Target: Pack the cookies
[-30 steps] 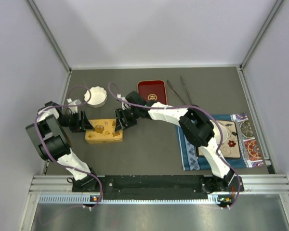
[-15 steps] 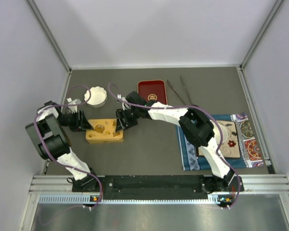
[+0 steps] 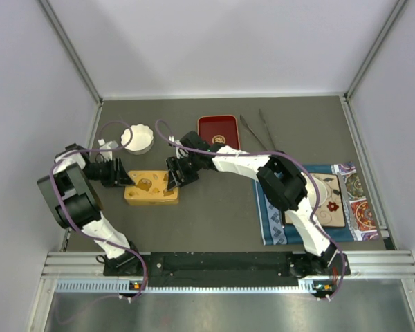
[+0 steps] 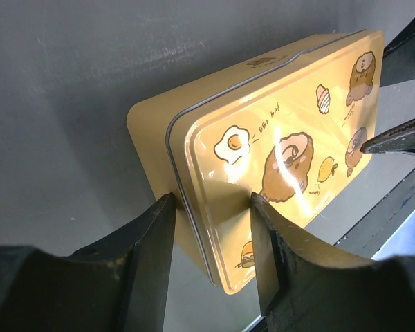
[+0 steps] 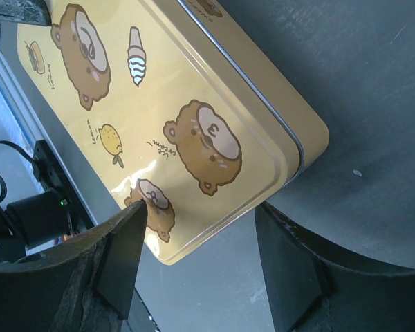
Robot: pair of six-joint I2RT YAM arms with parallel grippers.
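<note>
A shut yellow tin (image 3: 151, 188) printed with cartoon bears lies flat on the table between my two grippers. The cookies are out of view. My left gripper (image 3: 122, 174) is at the tin's left end. In the left wrist view, one finger of the left gripper (image 4: 211, 200) rests on the lid and the other against the end wall of the tin (image 4: 283, 131). My right gripper (image 3: 171, 174) is at the tin's right end. The right wrist view has the jaws of the right gripper (image 5: 202, 207) standing wide astride an edge of the tin (image 5: 180, 104), one tip over the lid and the other beside the end wall.
A white fluted cup (image 3: 138, 137) stands behind the left gripper. A red tray (image 3: 218, 130) and metal tongs (image 3: 257, 131) lie at the back. A patterned cloth (image 3: 273, 221) carrying a wooden board (image 3: 328, 200) is at the right.
My left gripper's jaws have narrowed onto the tin's left end, and the tin has shifted slightly to the right. The right arm has not moved.
</note>
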